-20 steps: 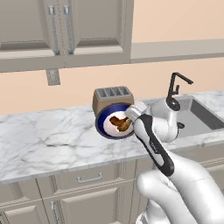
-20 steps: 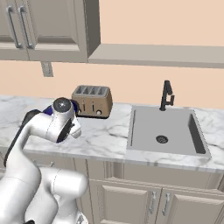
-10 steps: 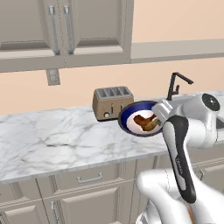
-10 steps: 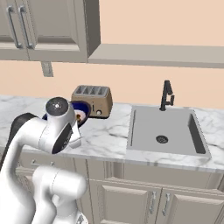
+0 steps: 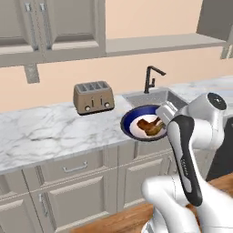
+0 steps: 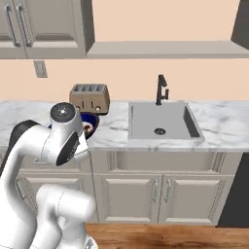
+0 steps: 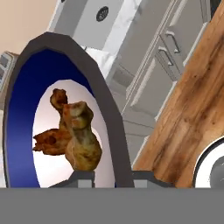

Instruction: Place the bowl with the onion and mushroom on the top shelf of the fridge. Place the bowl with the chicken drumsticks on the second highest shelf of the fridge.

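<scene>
A dark blue bowl [image 5: 134, 119] with a white inside holds reddish-brown chicken drumsticks [image 5: 150, 126]. My gripper [image 5: 163, 113] is shut on the bowl's right rim and holds it in the air over the counter's front edge, just left of the sink. From the right base the bowl [image 6: 89, 126] peeks out behind my arm. In the hand view the bowl [image 7: 105, 94] stands on edge across the frame with the drumsticks [image 7: 78, 136] inside, and the gripper [image 7: 112, 178] pinches its rim. The bowl with the onion and mushroom and the fridge shelves are out of view.
A brown toaster [image 5: 93, 97] stands at the back of the marble counter [image 5: 41, 132]. The sink [image 6: 162, 121] with a black faucet [image 6: 161, 89] lies to the right. A tall black front [image 6: 234, 194] closes the far right. Wood floor [image 7: 192, 113] lies below.
The whole picture has slid left, so the base has moved; sink and faucet now sit nearer the middle. My arm has swung right with the bowl still in its grip.
</scene>
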